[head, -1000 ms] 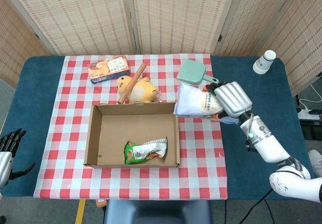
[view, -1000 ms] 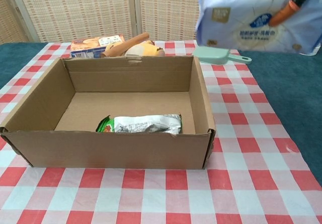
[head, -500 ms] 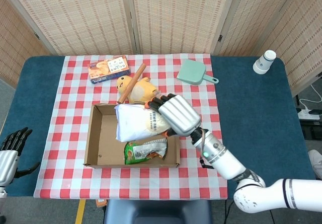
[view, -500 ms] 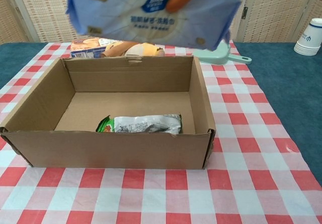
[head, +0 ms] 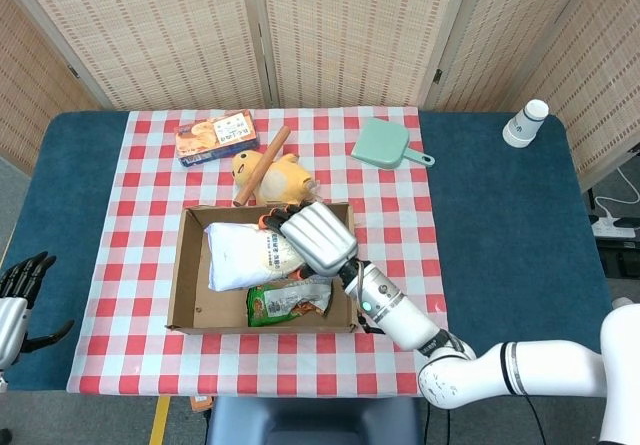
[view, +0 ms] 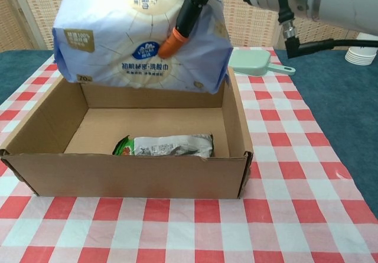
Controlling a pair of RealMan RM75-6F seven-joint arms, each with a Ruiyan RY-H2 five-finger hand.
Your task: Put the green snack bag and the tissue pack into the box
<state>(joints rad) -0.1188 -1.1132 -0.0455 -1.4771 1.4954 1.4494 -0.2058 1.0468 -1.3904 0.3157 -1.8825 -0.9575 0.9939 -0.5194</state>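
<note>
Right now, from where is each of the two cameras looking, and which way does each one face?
Head view: high above the near table edge, looking steeply down; shows the right hand holding the tissue pack over the cardboard box, and the left hand low at the left edge.
Chest view: low at the near edge, facing across the table; shows the right hand's fingers and forearm.
Shared: tissue pack, box, green snack bag, green dustpan.

right hand (head: 318,238): arm reaching toward 10 o'clock, fingers clasped round a load | left hand (head: 18,290): idle at 8 o'clock, fingers spread
</note>
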